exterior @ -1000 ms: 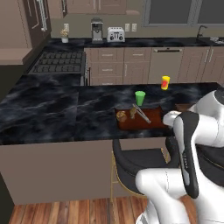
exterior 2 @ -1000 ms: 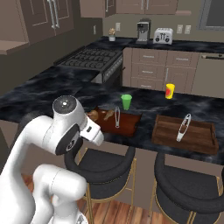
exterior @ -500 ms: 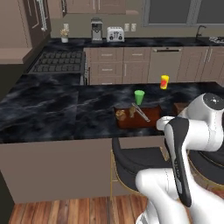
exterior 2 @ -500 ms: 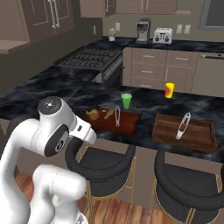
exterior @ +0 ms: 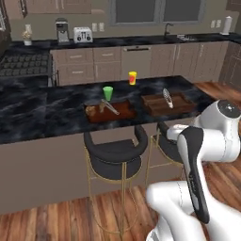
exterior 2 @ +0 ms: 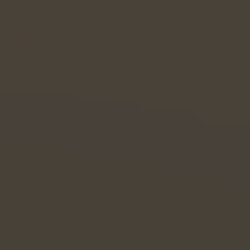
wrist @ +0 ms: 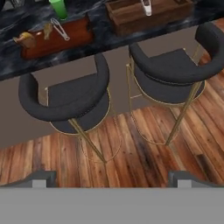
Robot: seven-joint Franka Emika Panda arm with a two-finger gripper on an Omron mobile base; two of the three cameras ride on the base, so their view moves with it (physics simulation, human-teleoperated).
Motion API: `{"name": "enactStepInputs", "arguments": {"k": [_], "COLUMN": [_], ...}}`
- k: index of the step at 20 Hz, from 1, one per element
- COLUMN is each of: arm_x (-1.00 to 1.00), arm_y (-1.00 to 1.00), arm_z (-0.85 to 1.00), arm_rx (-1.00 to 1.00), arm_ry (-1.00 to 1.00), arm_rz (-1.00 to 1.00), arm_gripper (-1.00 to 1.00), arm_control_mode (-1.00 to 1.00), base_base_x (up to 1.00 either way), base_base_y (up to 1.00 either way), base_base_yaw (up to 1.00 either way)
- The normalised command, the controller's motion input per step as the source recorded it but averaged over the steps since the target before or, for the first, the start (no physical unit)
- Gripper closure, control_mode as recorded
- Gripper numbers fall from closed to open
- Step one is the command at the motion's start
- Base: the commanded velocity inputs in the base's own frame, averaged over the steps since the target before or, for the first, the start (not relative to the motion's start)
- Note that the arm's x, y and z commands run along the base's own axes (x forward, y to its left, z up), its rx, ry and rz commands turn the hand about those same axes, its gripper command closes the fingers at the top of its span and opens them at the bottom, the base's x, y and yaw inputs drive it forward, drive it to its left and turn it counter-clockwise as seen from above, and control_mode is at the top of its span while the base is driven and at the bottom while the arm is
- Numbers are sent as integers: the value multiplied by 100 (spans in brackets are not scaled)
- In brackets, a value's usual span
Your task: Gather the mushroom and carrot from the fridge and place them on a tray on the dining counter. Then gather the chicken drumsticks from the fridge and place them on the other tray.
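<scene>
My gripper [wrist: 113, 177] is open, with nothing between its fingertips [wrist: 41, 177]. It hangs over the wood floor in front of two black stools, pointing toward the dining counter [exterior: 42, 113] [wrist: 105, 33]. A reddish tray [exterior: 123, 113] [wrist: 72, 37] sits on the counter. Metal tongs [wrist: 59, 28] lie in it, and two small brown and orange pieces [wrist: 26, 38] lie at its left end. They look like the mushroom and the carrot but are too small to tell apart. A second brown tray [exterior: 181, 104] [wrist: 127, 15] holds a metal utensil [exterior: 167, 96]. The fridge and the chicken drumsticks are out of view.
A green cup [exterior: 108, 92] [wrist: 58, 8] and a yellow and red cup [exterior: 132, 77] stand behind the trays. Two stools [wrist: 65, 94] [wrist: 175, 65] stand between my hand and the counter. Back cabinets carry a toaster [exterior: 83, 34]. The right base view is a flat dark brown.
The base has moved back and to the side, so the counter sits farther off and both trays show. The right base view has gone dark. The gripper stays open.
</scene>
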Motion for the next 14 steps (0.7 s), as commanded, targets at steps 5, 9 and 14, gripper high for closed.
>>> {"name": "enactStepInputs", "arguments": {"k": [5,9,14], "arm_x": [0,0,0], "arm_y": [0,0,0], "arm_z": [0,0,0], "arm_rx": [0,0,0], "arm_ry": [0,0,0], "arm_rz": [0,0,0], "arm_gripper": [-100,-100,-100], "arm_control_mode": [100,100,100], "base_base_x": [-23,-4,21], "base_base_y": [0,-12,-48], "base_base_yaw": [-60,-64,-52]}}
